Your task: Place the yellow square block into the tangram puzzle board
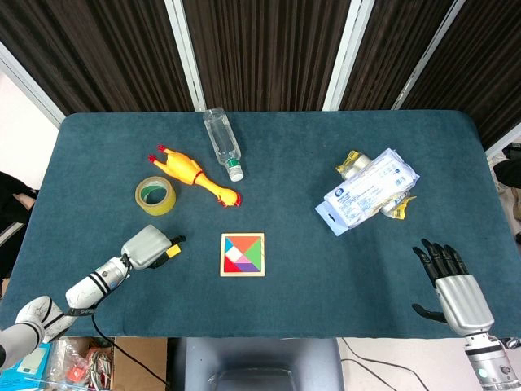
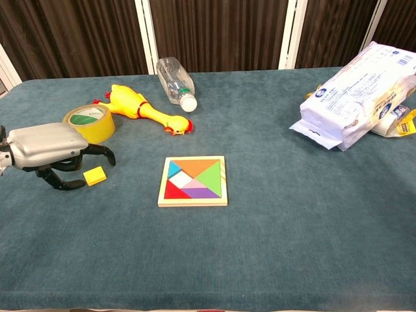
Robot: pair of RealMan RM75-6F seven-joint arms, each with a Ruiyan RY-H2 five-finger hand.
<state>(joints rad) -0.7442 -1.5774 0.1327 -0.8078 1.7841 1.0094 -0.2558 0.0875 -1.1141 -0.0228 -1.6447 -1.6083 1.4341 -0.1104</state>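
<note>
Yellow square block [image 2: 95, 175] lies on the cloth left of the tangram puzzle board [image 2: 193, 181], between the left hand [image 2: 49, 153]'s empty spread fingers, which should pinch opposite sides squarely.

Place: you sit in a lab-like test room.
Evidence: cloth-covered table [image 1: 326, 252], dark curtains [image 1: 269, 49], loose cables [image 1: 130, 358].

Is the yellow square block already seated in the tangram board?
No, the yellow square block lies on the table cloth beside the left hand, well apart from the tangram board.
</note>
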